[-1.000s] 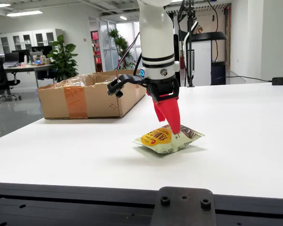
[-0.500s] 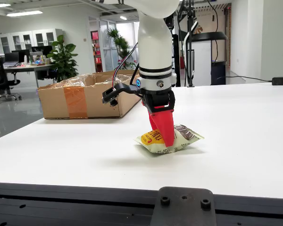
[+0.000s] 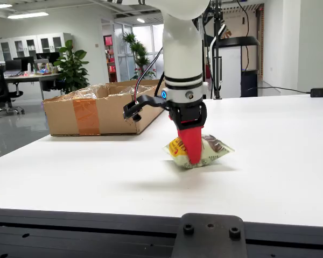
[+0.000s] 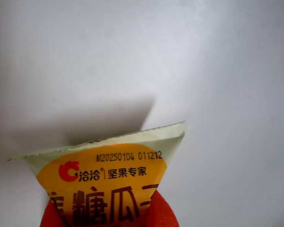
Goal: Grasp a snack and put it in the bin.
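Observation:
A pale green and orange snack packet lies near the middle of the white table in the view from the side. My gripper comes straight down on it, and its red fingers are closed on the packet's left part. In the view that rides on the gripper, the snack packet fills the lower middle, with a red fingertip on each side of it. Its serrated top edge casts a shadow on the table, so that end looks slightly raised. The bin is an open cardboard box at the table's back left.
The box is lined with clear plastic and patched with orange tape. A black mount sits on the table's front rail. Black stands rise behind the arm, and a black adapter lies at the far right edge.

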Robot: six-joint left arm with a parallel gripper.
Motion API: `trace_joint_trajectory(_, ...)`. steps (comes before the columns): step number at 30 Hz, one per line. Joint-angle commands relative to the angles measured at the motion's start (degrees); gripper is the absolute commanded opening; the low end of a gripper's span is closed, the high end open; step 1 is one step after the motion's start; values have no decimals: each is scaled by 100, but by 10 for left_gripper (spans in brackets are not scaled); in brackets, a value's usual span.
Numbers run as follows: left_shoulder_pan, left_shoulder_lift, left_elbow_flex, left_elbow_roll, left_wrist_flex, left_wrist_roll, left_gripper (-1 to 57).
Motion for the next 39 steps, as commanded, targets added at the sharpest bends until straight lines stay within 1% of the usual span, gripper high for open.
trace_joint_trajectory(1,64,-159,-121,163,15,0,196)
trace_joint_trajectory(5,155,-579,95,357,23,0,184)
trace_joint_trajectory(11,353,-1636,963,724,27,0,178)
trace_joint_trajectory(14,478,-2117,1342,863,27,0,177)
trace_joint_trajectory(19,690,-2633,1684,990,28,0,176)
trace_joint_trajectory(25,980,-2930,1815,1048,28,0,176)
trace_joint_trajectory(39,2057,-3282,1872,1118,36,1953,179)
